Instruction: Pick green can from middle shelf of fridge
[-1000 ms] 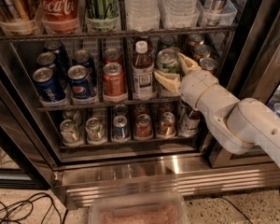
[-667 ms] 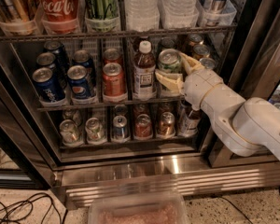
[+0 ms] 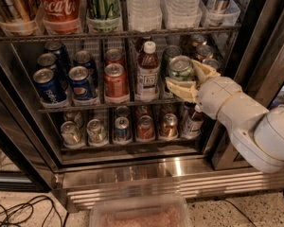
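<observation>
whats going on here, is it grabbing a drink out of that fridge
Yes. The robot's arm reaches in from the right into the open fridge, and its gripper is closed on the green can at the right end of the middle shelf. The can is still inside the fridge, next to a bottle. The other cans on that shelf are untouched.
</observation>
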